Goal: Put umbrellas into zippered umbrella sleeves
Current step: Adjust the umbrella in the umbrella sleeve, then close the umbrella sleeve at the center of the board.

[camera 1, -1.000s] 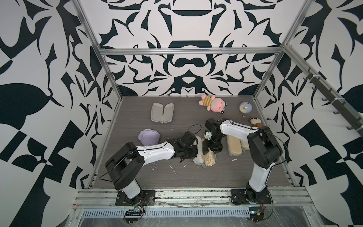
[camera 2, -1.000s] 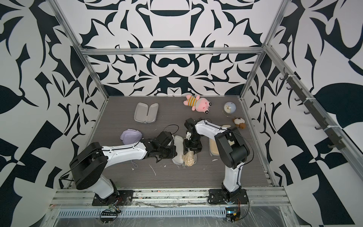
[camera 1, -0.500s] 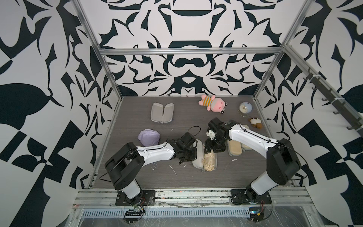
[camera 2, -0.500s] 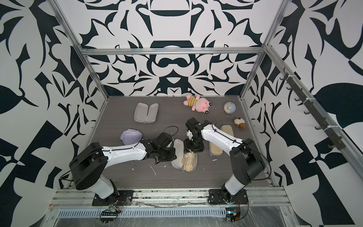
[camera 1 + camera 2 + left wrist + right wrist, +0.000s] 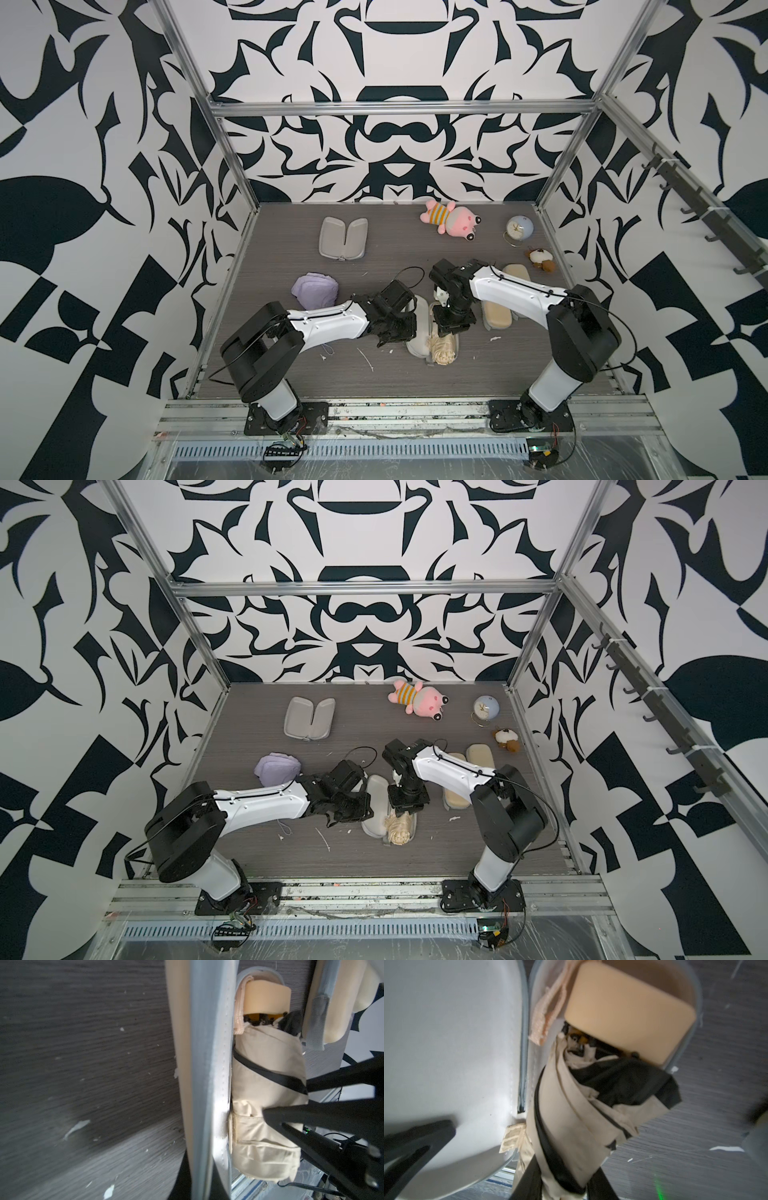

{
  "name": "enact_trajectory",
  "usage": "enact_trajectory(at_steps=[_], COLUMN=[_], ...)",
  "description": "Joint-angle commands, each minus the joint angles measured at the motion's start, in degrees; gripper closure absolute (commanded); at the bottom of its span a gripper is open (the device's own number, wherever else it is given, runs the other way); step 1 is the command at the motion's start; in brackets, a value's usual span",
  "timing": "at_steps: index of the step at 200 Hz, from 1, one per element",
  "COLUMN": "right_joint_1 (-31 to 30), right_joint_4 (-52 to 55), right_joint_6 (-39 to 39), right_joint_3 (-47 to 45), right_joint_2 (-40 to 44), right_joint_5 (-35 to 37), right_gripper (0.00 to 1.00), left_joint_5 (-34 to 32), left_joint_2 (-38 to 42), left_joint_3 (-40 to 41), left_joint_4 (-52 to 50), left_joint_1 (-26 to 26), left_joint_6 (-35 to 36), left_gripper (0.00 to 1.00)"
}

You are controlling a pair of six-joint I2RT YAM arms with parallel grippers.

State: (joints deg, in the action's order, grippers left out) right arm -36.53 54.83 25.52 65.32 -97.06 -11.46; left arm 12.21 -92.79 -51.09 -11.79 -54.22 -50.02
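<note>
Left gripper (image 5: 400, 332) closed, pinching lid of open sleeve (image 5: 419, 322), frame centre. Right gripper (image 5: 451, 331) jaws apart, astride umbrella (image 5: 444, 353). Plan: press fabric below rim, tuck strap (image 5: 548, 1016), then fold lid.

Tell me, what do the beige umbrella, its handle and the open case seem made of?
Umbrella: thin matte cloth, creased and folded. Handle: probably plastic, smooth and evenly coloured. Case: pale fabric lining, stitched edge; likely a stiff shell, as it keeps its curve.

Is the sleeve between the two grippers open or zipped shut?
Open. The sleeve has its empty half turned aside, pale lining showing in both top views; the cream umbrella lies uncovered in the other half.
</note>
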Motion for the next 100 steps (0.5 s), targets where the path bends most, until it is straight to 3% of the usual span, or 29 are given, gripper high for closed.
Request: enact_trajectory(at_steps=[1, 46, 81, 89, 100], right_joint_1=[0.2, -1.0, -2.1, -2.1, -2.1], right_joint_4=[-3.6, -12.1, -16.8, -17.2, -17.0], right_joint_6=[-4.0, -6.0, -2.6, -2.6, -2.5], right_joint_3=[0.9, -6.0, -10.8, -11.0, -10.9], right_joint_2=[-2.3, -5.1, -6.6, -6.1, -5.0], right_joint_5=[9.5, 16.8, 13.4, 11.8, 9.2], right_gripper=[0.76, 0.83, 0.83, 0.81, 0.77], left_joint_5=[5.2, 8.1, 8.6, 9.5, 12.2], left_joint_2=[1.2, 0.9, 2.0, 2.5, 3.0], left_joint_3=[0.0, -0.1, -0.1, 0.6, 2.9], left_joint_4=[-0.2, 1.2, 2.0, 3.8, 8.2], left_joint_1=[-0.1, -0.1, 0.9, 1.3, 2.5], left_joint_6=[3.0, 3.7, 1.4, 0.1, -2.5], left_gripper=[1.00, 1.00, 1.00, 0.87, 0.78])
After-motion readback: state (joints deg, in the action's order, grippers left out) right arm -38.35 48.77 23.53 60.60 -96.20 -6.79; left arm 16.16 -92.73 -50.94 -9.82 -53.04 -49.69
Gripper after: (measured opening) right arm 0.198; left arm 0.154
